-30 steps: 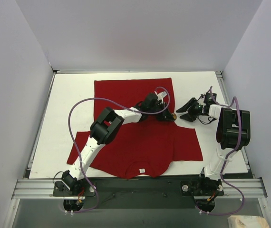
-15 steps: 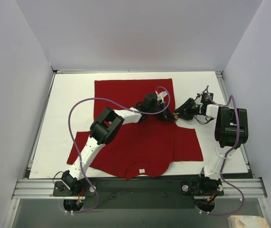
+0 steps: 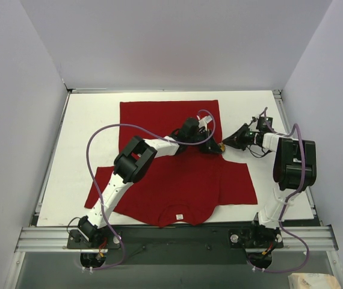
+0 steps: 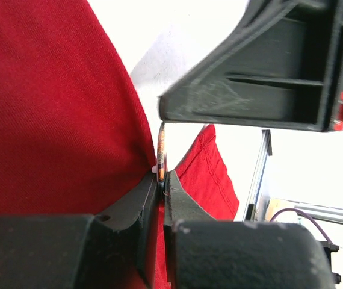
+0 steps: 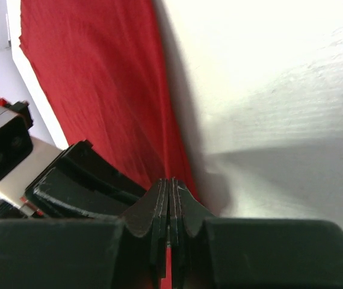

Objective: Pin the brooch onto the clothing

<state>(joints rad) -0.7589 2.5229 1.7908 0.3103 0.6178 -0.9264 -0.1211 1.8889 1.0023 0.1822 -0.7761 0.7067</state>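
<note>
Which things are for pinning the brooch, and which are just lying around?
For the job:
shirt
brooch
left end effector, gripping the brooch
right end effector, shut, at the brooch

Just there:
table
collar label
beige thing at the near right corner
</note>
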